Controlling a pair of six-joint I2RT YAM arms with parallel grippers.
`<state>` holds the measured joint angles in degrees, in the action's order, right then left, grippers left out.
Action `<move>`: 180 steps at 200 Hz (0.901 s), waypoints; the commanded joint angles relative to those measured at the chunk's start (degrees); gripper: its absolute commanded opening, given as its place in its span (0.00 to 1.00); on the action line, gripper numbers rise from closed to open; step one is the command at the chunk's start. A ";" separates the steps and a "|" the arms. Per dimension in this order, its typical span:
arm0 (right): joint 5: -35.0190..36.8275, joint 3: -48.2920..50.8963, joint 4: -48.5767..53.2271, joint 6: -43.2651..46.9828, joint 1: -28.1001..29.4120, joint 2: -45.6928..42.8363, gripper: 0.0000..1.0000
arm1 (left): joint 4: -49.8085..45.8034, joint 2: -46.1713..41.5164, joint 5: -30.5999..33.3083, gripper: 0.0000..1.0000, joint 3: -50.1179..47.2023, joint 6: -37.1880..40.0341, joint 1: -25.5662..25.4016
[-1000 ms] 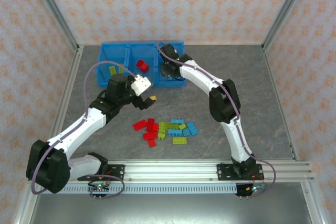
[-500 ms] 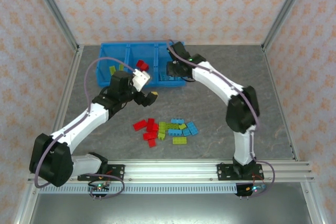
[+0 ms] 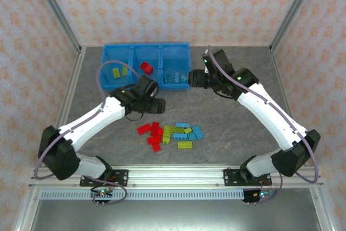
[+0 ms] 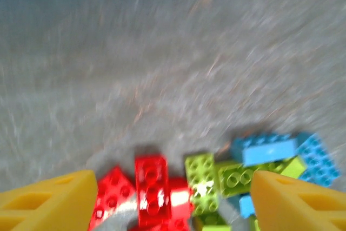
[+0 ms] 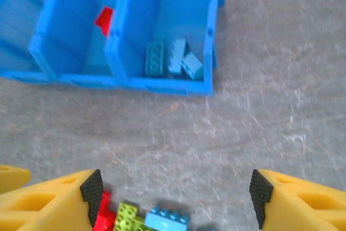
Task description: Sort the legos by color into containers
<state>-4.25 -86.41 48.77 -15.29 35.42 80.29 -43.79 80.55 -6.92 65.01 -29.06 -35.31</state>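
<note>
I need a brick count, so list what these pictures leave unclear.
1. Left wrist: blur smears the pile; the bottom edge cuts it.
2. Right wrist: a divider half hides the red brick; the frame edge cuts the bin's left compartment.
3. Top: pile bricks overlap, too small to count.

Lego pile (image 4: 201, 183) blurred, cut by bottom edge (left wrist).

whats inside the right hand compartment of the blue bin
Three blue legos lie near its front wall, close together. That wall of the bin covers the floor strip right behind it, so anything there is hidden.
</note>
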 commanded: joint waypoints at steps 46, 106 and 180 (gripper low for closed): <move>0.65 3.03 4.14 -3.14 -0.07 0.79 0.75 | -7.69 12.65 -1.72 0.68 2.58 -4.05 -3.20; 0.65 4.65 3.52 -4.31 -0.05 -0.10 0.76 | -5.85 20.19 2.89 0.53 2.87 -2.73 -3.36; -0.24 4.35 3.78 -4.32 -0.01 -0.36 0.76 | -2.54 24.64 2.23 0.41 1.80 -3.15 -3.44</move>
<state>-4.29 -82.17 51.64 -18.92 35.42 80.64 -47.57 102.94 -6.02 67.09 -32.08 -38.54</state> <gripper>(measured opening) 0.756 0.443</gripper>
